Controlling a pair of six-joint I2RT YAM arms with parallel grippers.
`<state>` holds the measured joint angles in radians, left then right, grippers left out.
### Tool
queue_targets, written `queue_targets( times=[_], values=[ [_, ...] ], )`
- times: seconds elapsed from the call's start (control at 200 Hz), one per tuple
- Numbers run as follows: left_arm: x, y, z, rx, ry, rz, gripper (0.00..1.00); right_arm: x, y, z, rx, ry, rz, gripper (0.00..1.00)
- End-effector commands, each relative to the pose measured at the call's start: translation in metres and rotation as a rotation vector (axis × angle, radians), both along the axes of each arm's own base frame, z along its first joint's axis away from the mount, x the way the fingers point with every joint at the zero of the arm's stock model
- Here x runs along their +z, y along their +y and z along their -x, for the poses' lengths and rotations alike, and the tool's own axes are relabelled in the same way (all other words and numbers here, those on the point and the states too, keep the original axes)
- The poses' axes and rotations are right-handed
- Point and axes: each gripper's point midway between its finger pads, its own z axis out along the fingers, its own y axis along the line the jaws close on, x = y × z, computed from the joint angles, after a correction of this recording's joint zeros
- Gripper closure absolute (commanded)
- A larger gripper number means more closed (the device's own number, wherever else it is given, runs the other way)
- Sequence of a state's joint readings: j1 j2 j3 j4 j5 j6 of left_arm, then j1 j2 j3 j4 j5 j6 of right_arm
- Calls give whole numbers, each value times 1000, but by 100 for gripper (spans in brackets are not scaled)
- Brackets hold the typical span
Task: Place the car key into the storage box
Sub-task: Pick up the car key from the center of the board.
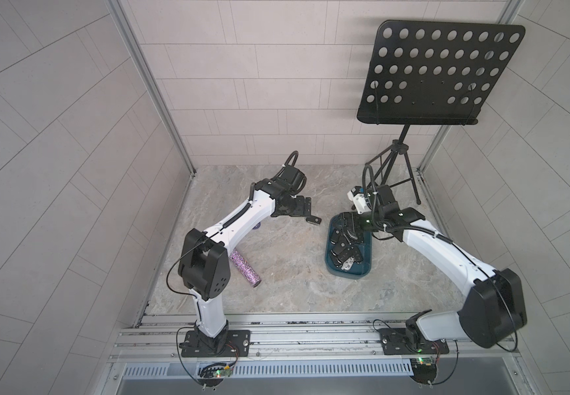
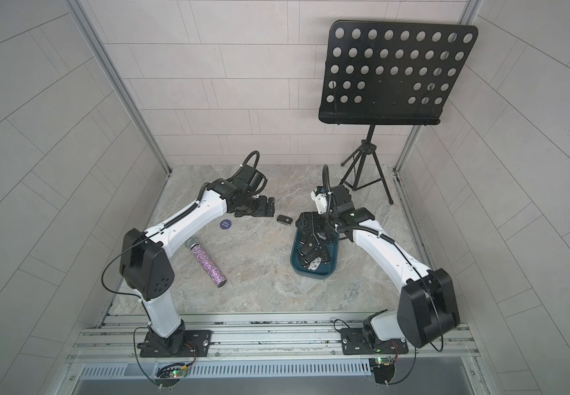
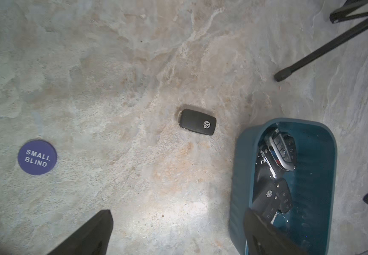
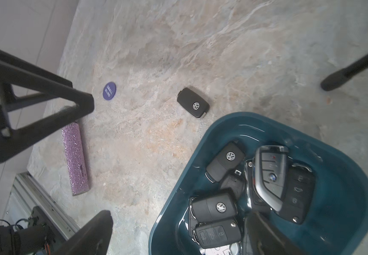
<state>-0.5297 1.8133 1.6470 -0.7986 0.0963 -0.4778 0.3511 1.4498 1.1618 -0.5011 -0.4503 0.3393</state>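
A black car key (image 1: 312, 220) (image 2: 284, 220) with a VW badge lies flat on the stone tabletop. It is apart from the far left corner of the storage box (image 1: 332, 270) (image 2: 296, 268), a dark teal tray. Several other key fobs (image 4: 222, 207) lie in the storage box. My left gripper (image 1: 306, 209) (image 2: 271, 208) (image 3: 177, 210) hovers open and empty just left of the car key (image 3: 197, 121). My right gripper (image 1: 348, 225) (image 2: 310, 224) (image 4: 179, 213) is open and empty above the box's far end. One of its fingers is over the fobs and one is outside the rim (image 4: 172, 198).
A purple glitter cylinder (image 2: 208, 263) (image 4: 75, 159) lies at the front left. A purple "SMALL BLIND" disc (image 2: 226, 224) (image 3: 37, 157) sits left of the key. A black music stand (image 1: 440, 71) rises at the back right, and its tripod legs (image 1: 396, 171) stand behind the box. Walls enclose three sides.
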Motion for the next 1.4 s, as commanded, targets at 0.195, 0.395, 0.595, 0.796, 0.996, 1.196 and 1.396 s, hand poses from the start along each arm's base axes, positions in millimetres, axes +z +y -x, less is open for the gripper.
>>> queue_targets(
  times=[0.195, 0.395, 0.595, 0.796, 0.996, 1.196, 1.396],
  values=[
    [-3, 53, -2, 140, 39, 109, 0, -24, 42, -41, 192, 36, 178, 6],
    [-16, 86, -2, 242, 81, 180, 0, -43, 60, -69, 238, 62, 243, 7],
    [-17, 114, -2, 312, 87, 236, 0, -64, 68, -86, 271, 91, 289, 7],
    [-23, 133, 10, 348, 97, 244, 0, -88, 73, -105, 288, 106, 333, 8],
    [-32, 139, 19, 372, 114, 240, 0, -112, 77, -120, 281, 124, 390, 8],
    [-32, 137, 16, 363, 130, 251, 0, -131, 81, -122, 296, 133, 437, 9],
    [-23, 134, 4, 352, 121, 265, 0, -146, 73, -120, 297, 145, 507, 12]
  ],
)
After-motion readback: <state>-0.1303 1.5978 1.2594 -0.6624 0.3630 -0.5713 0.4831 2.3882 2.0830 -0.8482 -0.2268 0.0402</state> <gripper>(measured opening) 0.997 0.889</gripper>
